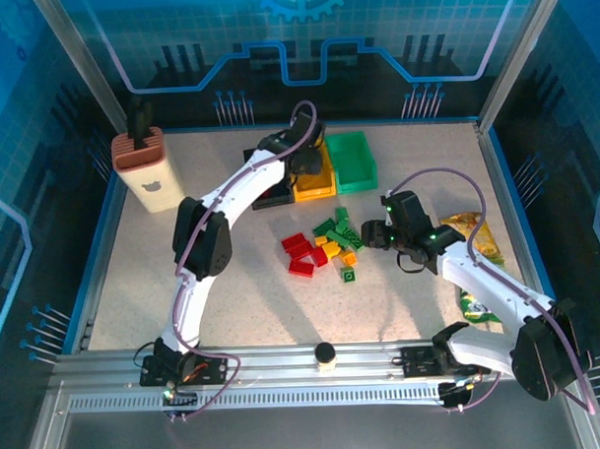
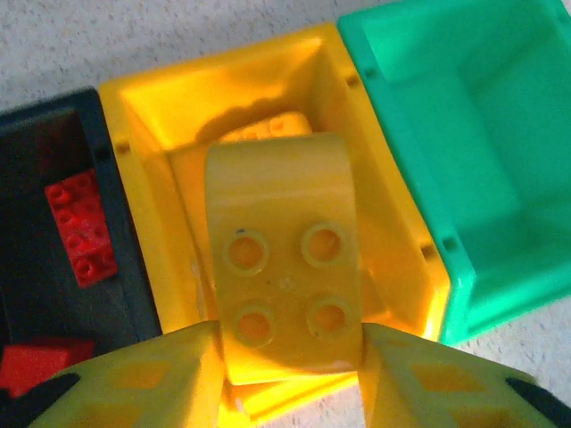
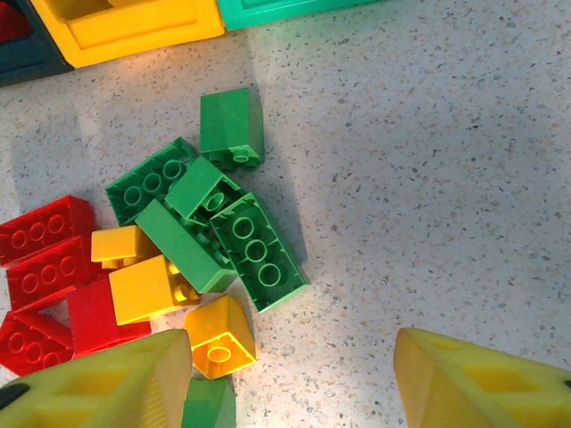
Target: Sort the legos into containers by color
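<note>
- Yellow fingers of the left gripper [image 2: 287, 343] sit closest to the lens, pressed against both sides of a yellow brick [image 2: 285, 241], so it looks held, studs facing the camera.
- That brick hangs directly above the yellow bin [image 2: 147, 98], matching colour to colour; a drop from here should land inside, on another yellow piece [image 2: 259, 129] lying on the floor of the bin.
- Beside it on one side, the black bin [image 2: 22, 169] holds red bricks [image 2: 82, 227], which suggests red goes there; on the other side, the green bin [image 2: 401, 53] shows a bare floor.
- Across the table [image 3: 428, 178], the right gripper [image 3: 290, 361] hovers with its jaws wide apart and nothing between them, near the loose pile [image 3: 192, 250], probably lining up for the next pick.
- From the right wrist, stud patterns and overlaps show clearly: green bricks [image 3: 254, 254] are stacked on one another, with red ones [image 3: 45, 254] and yellow ones [image 3: 147, 287] touching them.
- From above, the whole layout shows: three bins side by side at the far edge, the pile in the middle of the table, a beige holder [image 1: 143, 171] far left, and a snack bag [image 1: 475, 233] near the right arm.
</note>
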Robot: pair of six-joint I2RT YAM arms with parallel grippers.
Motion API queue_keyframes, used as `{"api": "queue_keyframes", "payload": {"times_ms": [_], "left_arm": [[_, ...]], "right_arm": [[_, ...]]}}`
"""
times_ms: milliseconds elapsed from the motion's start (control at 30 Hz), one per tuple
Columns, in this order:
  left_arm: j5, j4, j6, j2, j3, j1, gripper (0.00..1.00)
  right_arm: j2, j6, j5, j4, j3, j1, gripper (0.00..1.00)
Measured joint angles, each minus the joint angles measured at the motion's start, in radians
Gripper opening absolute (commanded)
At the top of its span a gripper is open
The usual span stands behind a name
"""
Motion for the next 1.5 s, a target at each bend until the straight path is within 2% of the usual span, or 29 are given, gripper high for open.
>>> {"api": "queue_keyframes", "payload": {"times_ms": [100, 200, 433, 667, 733, 867, 1033, 1100, 1267, 1367, 1433, 1500], "left_arm": [[0.008, -0.049, 0.016, 0.034, 0.093, 0.018, 0.69], [0.015, -0.058, 0.019, 0.001, 0.085, 0.018, 0.7], [0.03, 0.037, 0.006, -0.305, -0.335, -0.029, 0.66], [0.042, 0.167, -0.041, -0.615, -0.723, -0.037, 0.66], [0.042, 0.184, -0.051, -0.671, -0.802, -0.037, 0.65], [0.041, 0.218, -0.073, -0.755, -0.954, -0.037, 0.64], [0.04, 0.228, -0.099, -0.817, -1.088, -0.037, 0.64], [0.04, 0.235, -0.11, -0.839, -1.125, -0.037, 0.64], [0.034, 0.246, -0.124, -0.874, -1.164, -0.037, 0.63], [0.034, 0.255, -0.124, -0.877, -1.167, -0.037, 0.63], [0.034, 0.264, -0.125, -0.877, -1.17, -0.037, 0.63], [0.034, 0.267, -0.127, -0.877, -1.17, -0.037, 0.62]], "right_arm": [[-0.008, -0.003, -0.008, -0.001, 0.0, 0.003, 0.76], [-0.015, -0.007, -0.017, 0.003, -0.002, 0.009, 0.77], [0.01, -0.062, -0.066, 0.014, -0.005, 0.073, 0.71], [0.173, -0.114, -0.067, -0.009, 0.101, 0.18, 0.64], [0.218, -0.114, -0.065, -0.008, 0.131, 0.196, 0.61], [0.317, -0.109, -0.051, -0.013, 0.185, 0.219, 0.48], [0.446, -0.09, -0.022, -0.067, 0.29, 0.227, 0.42], [0.48, -0.069, -0.006, -0.091, 0.326, 0.23, 0.4], [0.503, 0.054, 0.026, -0.13, 0.348, 0.253, 0.47], [0.504, 0.158, 0.031, -0.133, 0.346, 0.273, 0.56], [0.51, 0.216, 0.039, -0.134, 0.347, 0.286, 0.58], [0.524, 0.278, 0.053, -0.134, 0.347, 0.3, 0.55]]}}
